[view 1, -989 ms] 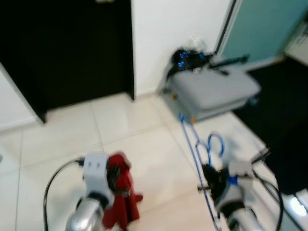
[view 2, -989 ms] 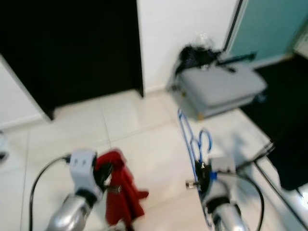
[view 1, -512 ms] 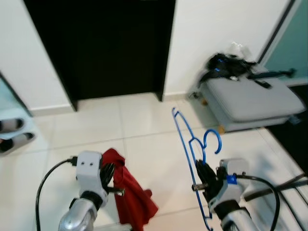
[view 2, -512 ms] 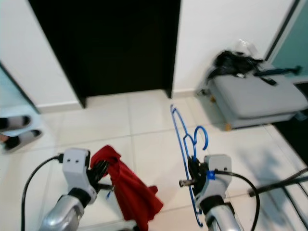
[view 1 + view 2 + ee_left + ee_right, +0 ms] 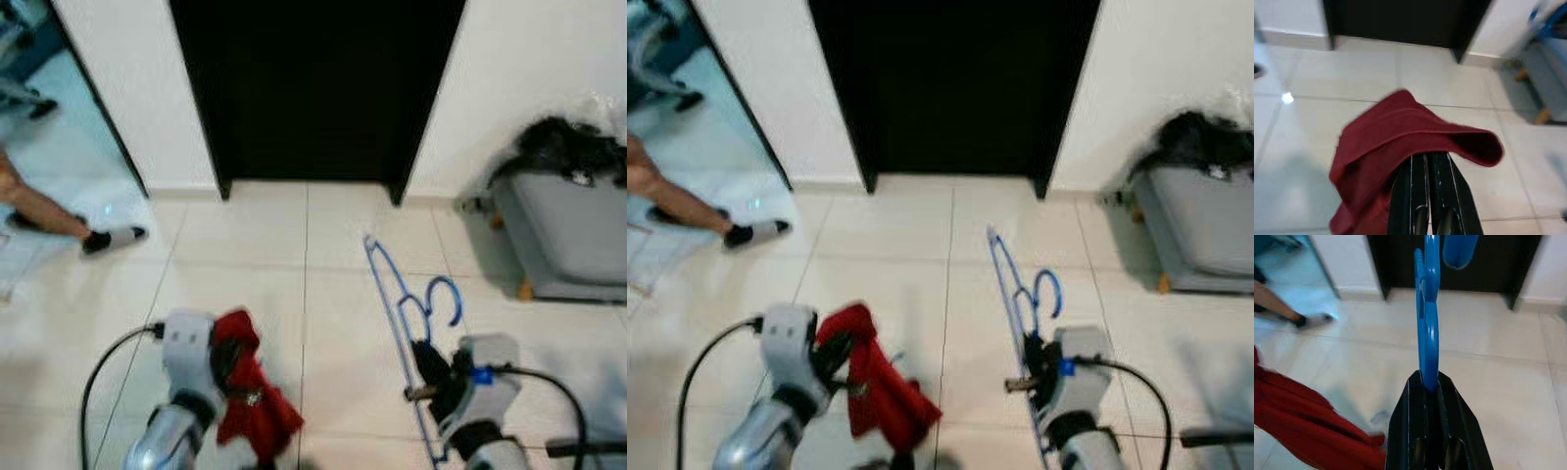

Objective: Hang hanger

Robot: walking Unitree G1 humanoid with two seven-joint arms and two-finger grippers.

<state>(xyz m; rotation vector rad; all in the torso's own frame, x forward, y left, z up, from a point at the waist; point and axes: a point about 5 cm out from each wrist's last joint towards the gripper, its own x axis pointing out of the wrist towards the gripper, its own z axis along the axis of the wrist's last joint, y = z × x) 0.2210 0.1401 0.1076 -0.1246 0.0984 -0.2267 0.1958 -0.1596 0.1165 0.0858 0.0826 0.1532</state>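
The right gripper [image 5: 1431, 382] is clamped on a thin blue plastic clothes hanger [image 5: 407, 304], its two black fingers [image 5: 1405, 421] pinching the frame low down, so that the hanger stands up and forward from the grip with its open hook [image 5: 446, 297] curling near the top. The hanger is thus in the air, carried at the robot's right side over the pale tiled floor [image 5: 255, 264], not yet on any rail.

The left gripper [image 5: 1426, 171] is pressed together on a soft dark-red cloth garment [image 5: 1400, 132], which folds over the fingertips and droops below them at the robot's left.

Beyond both, a dark closed door [image 5: 313, 88] sits straight ahead in a white wall [image 5: 127, 88]. To the right a grey padded footstool [image 5: 568, 235] rests on the floor with a black bundle [image 5: 558, 147] on top. At the far left a person's lower leg and socked foot [image 5: 108, 235] stand on the tiles.

The hanger looks light and fairly stiff, though so thin a frame would probably flex and could swivel in a pinch taken on one narrow bar. Its smooth plastic may be slippery. A hold close under the hook's neck, where the frame bars meet, would likely steady it best and leave the hook free to catch a rail. The cloth is limp and will simply hang.
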